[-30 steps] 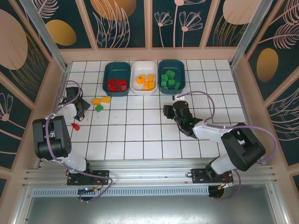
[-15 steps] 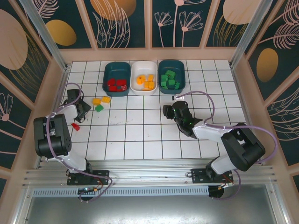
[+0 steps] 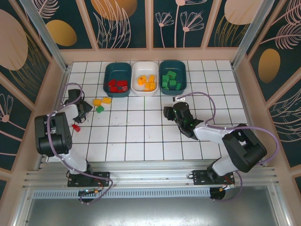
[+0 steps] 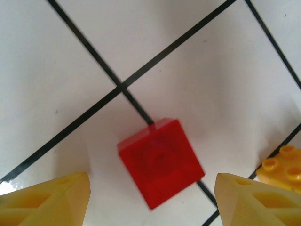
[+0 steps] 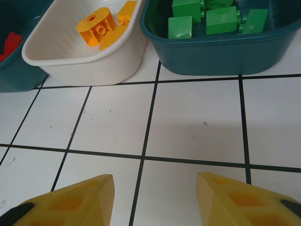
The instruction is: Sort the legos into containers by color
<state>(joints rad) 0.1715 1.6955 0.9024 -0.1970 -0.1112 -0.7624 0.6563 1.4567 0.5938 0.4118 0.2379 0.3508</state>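
Three containers in row at worktop (image 3: 141,136) 12 o'clock: left teal tray (image 3: 107,77) holds red legos (image 3: 117,85), white tray (image 3: 135,75) orange legos (image 3: 146,82), right teal tray (image 3: 184,77) green legos (image 3: 170,81). Left tool (image 4: 151,197) at 9 o'clock, fingers apart, red brick (image 4: 160,161) between, untouched; yellow brick (image 4: 282,167) at its 3 o'clock. Right tool (image 5: 155,188) fingers apart, empty.

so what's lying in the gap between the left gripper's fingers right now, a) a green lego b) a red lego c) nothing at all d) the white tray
B: the left wrist view shows a red lego lying flat on the white tiles in the gap in front of the left gripper, whose fingers stand apart and do not touch it.
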